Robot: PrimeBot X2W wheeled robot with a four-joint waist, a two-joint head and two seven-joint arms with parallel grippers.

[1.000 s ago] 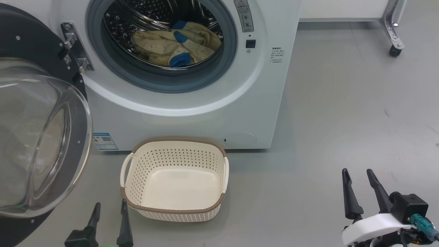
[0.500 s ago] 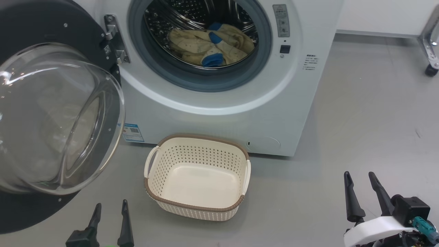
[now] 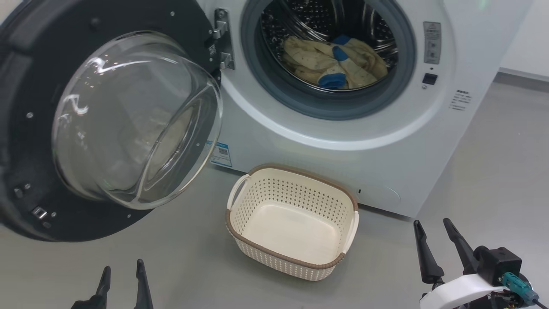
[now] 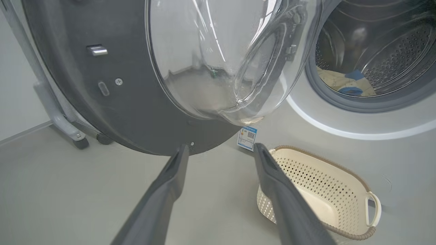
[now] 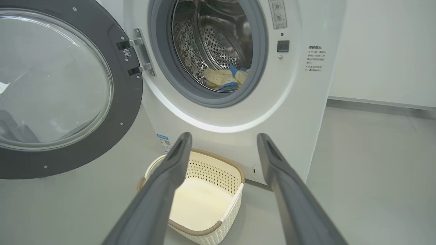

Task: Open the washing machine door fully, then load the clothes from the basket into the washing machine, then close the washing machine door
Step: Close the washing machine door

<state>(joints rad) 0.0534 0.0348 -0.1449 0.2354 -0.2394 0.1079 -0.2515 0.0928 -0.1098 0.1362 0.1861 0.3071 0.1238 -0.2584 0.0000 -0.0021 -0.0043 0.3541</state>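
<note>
Presently in hand: the last step, by the look of it. Loading seems done, so closing the door [image 3: 128, 120] is what remains.
Clothes [image 3: 334, 62]: heaped low in the drum [image 3: 309, 17] of the washer [image 3: 343, 150], clear of the opening's edge.
Basket [image 3: 291, 195]: on the floor [image 3: 472, 171] just in front of the washer's base, with nothing in it.
Door: swung wide on its hinge [image 3: 223, 43] at the washer's left, glass bowl bulging toward the robot, well apart from the opening.
Next move: probably the left arm's, as it is nearer. It should press on the black rim near the free edge, not on the glass, and sweep the door round until the latch catches.
Watch: whether the swinging rim clears the basket cannot be told.
Left gripper [image 3: 122, 266]: low at the head view's lower left, fingers up and parted with nothing between them. In its wrist view they aim at the door's lower rim, near but not touching.
Right gripper [image 3: 431, 223]: at the lower right over bare floor, right of the basket, fingers spread and holding nothing. Its wrist view faces the basket and the opening.
</note>
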